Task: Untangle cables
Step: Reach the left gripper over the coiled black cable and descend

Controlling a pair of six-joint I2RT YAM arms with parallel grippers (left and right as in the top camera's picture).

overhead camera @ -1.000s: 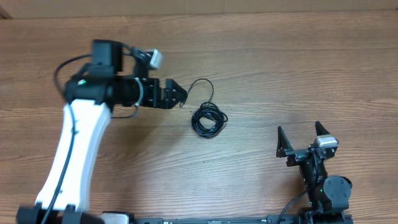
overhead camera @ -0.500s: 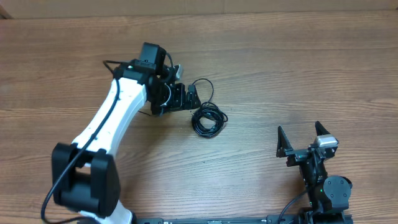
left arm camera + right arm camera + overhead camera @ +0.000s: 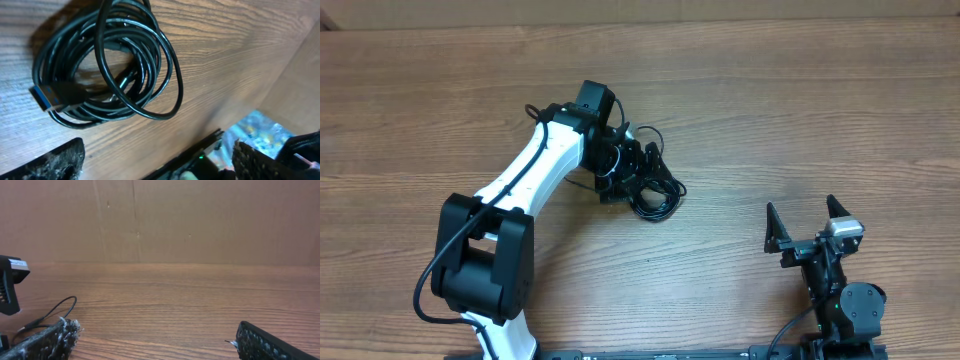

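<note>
Most of the risk is judged to lie at the left gripper (image 3: 640, 175), whose fingers are spread wide with nothing held between them. If it were lowered and shut from here, several turns could be pinched at once and the bundle pulled tighter rather than loosened; the coil could also be shoved across the table (image 3: 800, 100) by a finger landing on top of it, since nothing pins it down. The cables (image 3: 657, 195) are wound into a small black coil a little left of the table's centre, below that gripper. In the left wrist view they (image 3: 122, 80) are seen just ahead of the open fingers (image 3: 55, 160), not between them; there is no contact. A blue plug end (image 3: 42, 97) is tucked at the coil's near side. Far to the right, the right gripper (image 3: 800, 205) is parked open and empty, well apart from the coil
</note>
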